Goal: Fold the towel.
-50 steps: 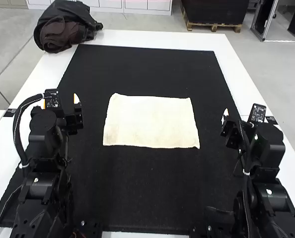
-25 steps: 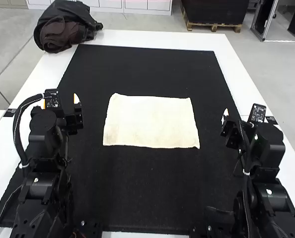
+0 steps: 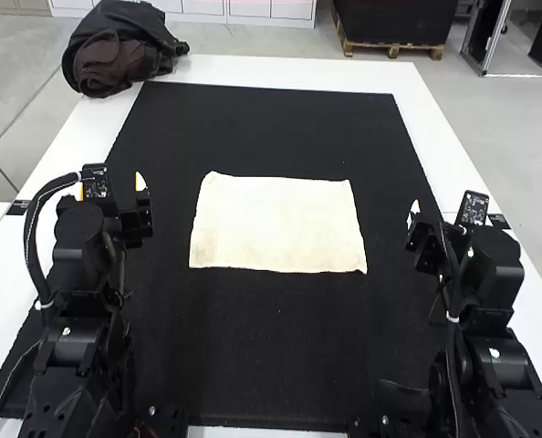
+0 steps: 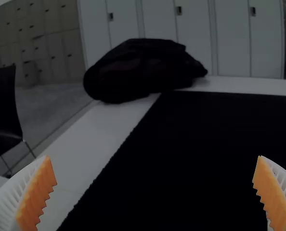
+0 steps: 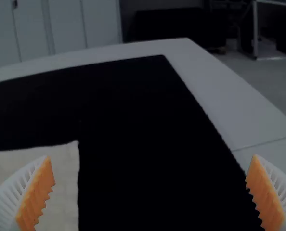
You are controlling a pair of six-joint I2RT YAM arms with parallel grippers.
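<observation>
The high view is bright and even, the counter [image 3: 88, 128] shining white beyond the left claw [image 3: 141, 208]. Both wrist views are dim; ahead of that claw the mat [image 4: 181, 159] looks near-solid black.

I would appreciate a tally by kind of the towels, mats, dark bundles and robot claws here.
Towels: 1, the cream towel
Mats: 1, the black mat
Bundles: 1, the dark bundle
Claws: 2, the left claw and right claw
Total: 5

Towel [image 3: 278, 224] cream — mat [image 3: 271, 356] black, table [image 3: 280, 74] white. Bundle [image 3: 116, 55] black and brown — pads [image 5: 37, 192] orange, fingers [image 5: 10, 197] white.
</observation>
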